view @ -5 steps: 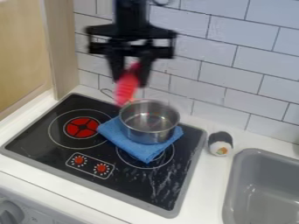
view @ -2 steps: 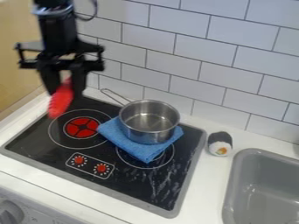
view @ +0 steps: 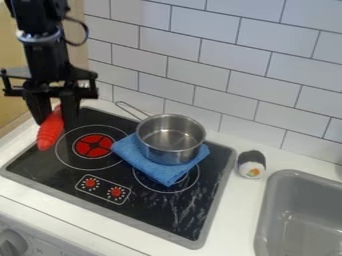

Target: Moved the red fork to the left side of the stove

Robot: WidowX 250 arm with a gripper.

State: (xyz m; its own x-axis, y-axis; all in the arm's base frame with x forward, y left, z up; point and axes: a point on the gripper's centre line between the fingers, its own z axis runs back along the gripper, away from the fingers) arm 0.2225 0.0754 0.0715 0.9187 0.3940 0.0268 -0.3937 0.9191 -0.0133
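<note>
Gripping the red fork, the tool hangs, in the camera view, at ten o'clock from the red burner, near the stove's left edge. The fork's long axis runs from one o'clock to seven, free end lowermost; straight lowering probably follows.

White counter, black stove and grey sink set in, sushi between, blue cloth on stove.
</note>
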